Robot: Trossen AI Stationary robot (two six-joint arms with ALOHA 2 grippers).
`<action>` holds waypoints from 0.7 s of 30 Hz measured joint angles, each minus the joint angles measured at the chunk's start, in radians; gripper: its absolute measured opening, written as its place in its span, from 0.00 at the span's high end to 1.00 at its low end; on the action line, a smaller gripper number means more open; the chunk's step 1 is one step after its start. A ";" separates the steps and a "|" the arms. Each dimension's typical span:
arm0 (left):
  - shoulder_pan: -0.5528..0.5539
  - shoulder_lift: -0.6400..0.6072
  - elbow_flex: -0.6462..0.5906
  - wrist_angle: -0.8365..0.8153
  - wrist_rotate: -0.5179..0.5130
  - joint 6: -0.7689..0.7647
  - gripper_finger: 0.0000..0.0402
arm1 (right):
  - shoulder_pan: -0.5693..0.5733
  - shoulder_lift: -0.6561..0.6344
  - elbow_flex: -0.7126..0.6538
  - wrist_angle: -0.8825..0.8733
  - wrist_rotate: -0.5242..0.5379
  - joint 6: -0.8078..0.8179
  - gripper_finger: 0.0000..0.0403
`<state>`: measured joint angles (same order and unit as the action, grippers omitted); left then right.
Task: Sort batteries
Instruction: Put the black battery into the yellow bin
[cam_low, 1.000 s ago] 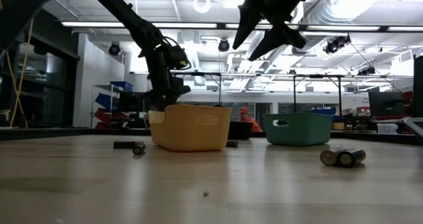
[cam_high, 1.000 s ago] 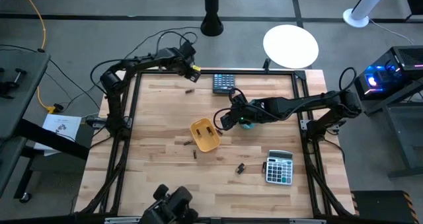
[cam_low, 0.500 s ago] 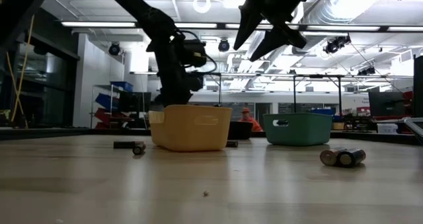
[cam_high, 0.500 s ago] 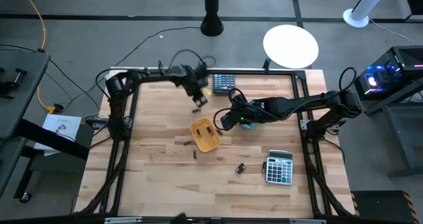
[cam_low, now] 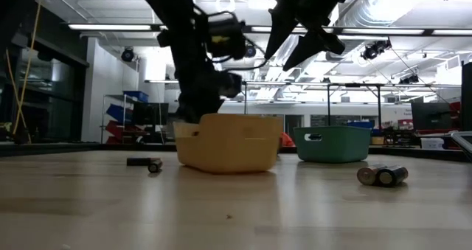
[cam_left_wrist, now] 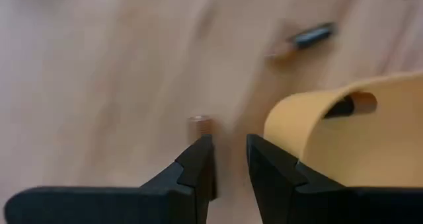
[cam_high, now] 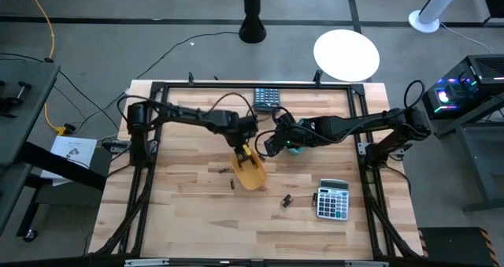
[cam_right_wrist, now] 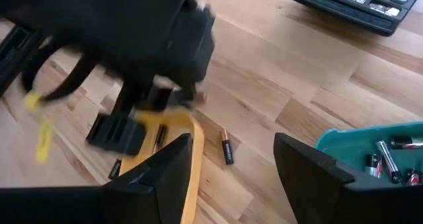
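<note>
My left gripper [cam_high: 243,139] points down at the far end of the yellow tray [cam_high: 250,171], shut on a battery whose copper end [cam_left_wrist: 198,123] shows beside its fingertips. Another battery [cam_left_wrist: 350,105] lies outside the tray, seen through its handle hole. My right gripper [cam_high: 268,142] hangs open above the table between the yellow tray and the teal tray [cam_low: 332,143], which holds several batteries [cam_right_wrist: 386,154]. Loose batteries lie on the wood left of the yellow tray [cam_high: 223,171], near it [cam_high: 232,183], and farther toward the near edge [cam_high: 287,200]. My left gripper comes from above, pointing steeply down, with the battery at its fingertips. Only the copper end [cam_left_wrist: 198,123] shows; the dark body cannot be told from the dark fingers. The outer side of one finger [cam_left_wrist: 274,161] stands against the yellow tray's far rim [cam_left_wrist: 297,115].
A dark calculator [cam_high: 266,99] lies at the far edge and a grey calculator [cam_high: 332,199] at the near right. One battery [cam_right_wrist: 227,147] lies between the two trays. Bare wood stretches along the near left of the table.
My left gripper has swept from the table's far edge toward the middle and a little down, rolling as it went, and now stands at the yellow tray. The tray has slid a little toward the near right and turned. My right gripper has kept still.
</note>
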<state>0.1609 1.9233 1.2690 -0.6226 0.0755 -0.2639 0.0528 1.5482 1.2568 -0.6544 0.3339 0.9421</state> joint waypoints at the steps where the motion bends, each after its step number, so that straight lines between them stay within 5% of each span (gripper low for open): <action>1: -0.018 0.000 0.000 0.014 0.000 -0.015 0.79 | 0.000 0.000 0.000 -0.001 0.000 -0.001 0.48; 7: -0.108 0.004 0.000 0.037 -0.042 -0.077 0.79 | 0.000 0.000 0.000 -0.003 0.000 -0.008 0.48; 15: -0.158 0.005 0.000 0.038 -0.245 -0.110 0.79 | 0.000 0.000 0.000 -0.003 0.000 -0.026 0.48; 21: -0.138 0.014 -0.022 0.080 -0.143 -0.112 0.79 | 0.000 0.000 0.000 -0.003 0.000 -0.025 0.48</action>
<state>0.0229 1.9377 1.2465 -0.5428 -0.0670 -0.3762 0.0528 1.5482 1.2568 -0.6579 0.3341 0.9168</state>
